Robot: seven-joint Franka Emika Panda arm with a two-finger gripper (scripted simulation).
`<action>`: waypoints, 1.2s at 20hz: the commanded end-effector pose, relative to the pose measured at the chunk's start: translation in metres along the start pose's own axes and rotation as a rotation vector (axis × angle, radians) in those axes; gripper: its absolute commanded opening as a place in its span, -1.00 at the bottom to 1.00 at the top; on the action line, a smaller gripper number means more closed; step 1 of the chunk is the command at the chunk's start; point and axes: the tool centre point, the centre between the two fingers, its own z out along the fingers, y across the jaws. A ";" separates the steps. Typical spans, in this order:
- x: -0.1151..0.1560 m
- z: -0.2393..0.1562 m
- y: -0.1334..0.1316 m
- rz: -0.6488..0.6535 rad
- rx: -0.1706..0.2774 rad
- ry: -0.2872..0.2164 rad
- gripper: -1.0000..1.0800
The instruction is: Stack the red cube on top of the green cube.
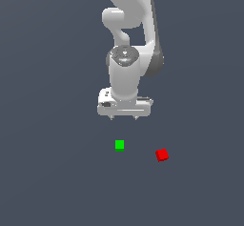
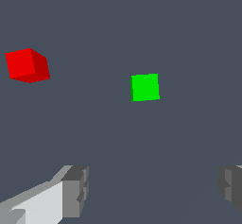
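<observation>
- My white arm hangs over the dark grey floor (image 1: 47, 172), and my white gripper (image 1: 124, 118) is spread wide, holding nothing.
- The small bright green cube (image 1: 119, 145) sits nearest my gripper, bare on top.
- The small bright red cube (image 1: 162, 155) lies apart, toward the exterior view's right, untouched. By my judgement, everything remains: reach, grasp, lift, stack.

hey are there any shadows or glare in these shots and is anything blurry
Exterior view: flat, even light, no cast shadows under the red cube or green cube, no glare; edges slightly soft. Wrist view: both cubes crisp, side faces shaded darker; the gripper fingers are cut off at the frame edge.
</observation>
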 end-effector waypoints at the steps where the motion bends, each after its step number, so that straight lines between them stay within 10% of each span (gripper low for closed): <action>1: 0.009 0.007 -0.013 -0.016 0.001 -0.001 0.92; 24: 0.093 0.077 -0.148 -0.179 0.001 -0.010 0.92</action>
